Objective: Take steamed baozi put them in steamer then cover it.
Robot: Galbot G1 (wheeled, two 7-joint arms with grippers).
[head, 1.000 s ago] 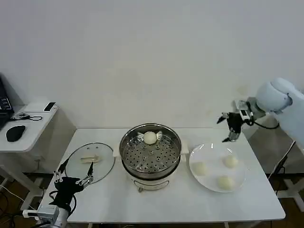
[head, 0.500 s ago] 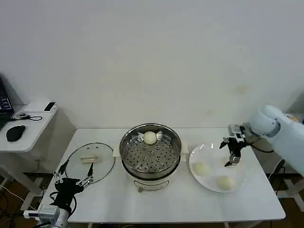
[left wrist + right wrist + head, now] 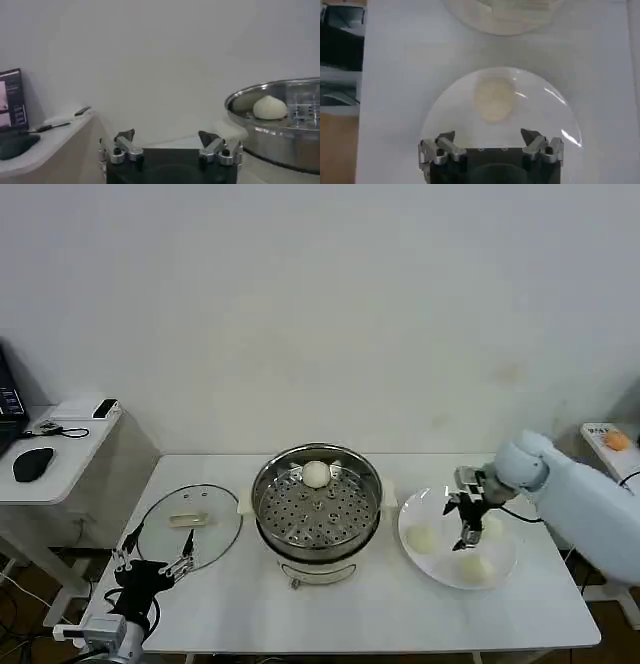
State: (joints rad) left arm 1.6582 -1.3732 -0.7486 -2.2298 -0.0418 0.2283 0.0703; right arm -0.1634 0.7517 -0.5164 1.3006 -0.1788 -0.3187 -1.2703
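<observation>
The right gripper (image 3: 467,522) hangs spread and empty over the flat white plate (image 3: 505,569), which carries three pale round baozi (image 3: 422,539). A fourth sits inside the shiny round steel steamer (image 3: 316,507) mid-desk (image 3: 380,614). The left gripper (image 3: 152,560) waits released near the desk's front-left corner.

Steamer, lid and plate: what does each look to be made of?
The steamer looks like polished stainless steel: mirror-bright rim, perforated metal tray, on what seems a white plastic base. The lid appears to be clear glass, since the table shows through it, with a pale handle, possibly plastic. The plate under the right gripper is white and glossy with sharp glints, likely ceramic or glass.
</observation>
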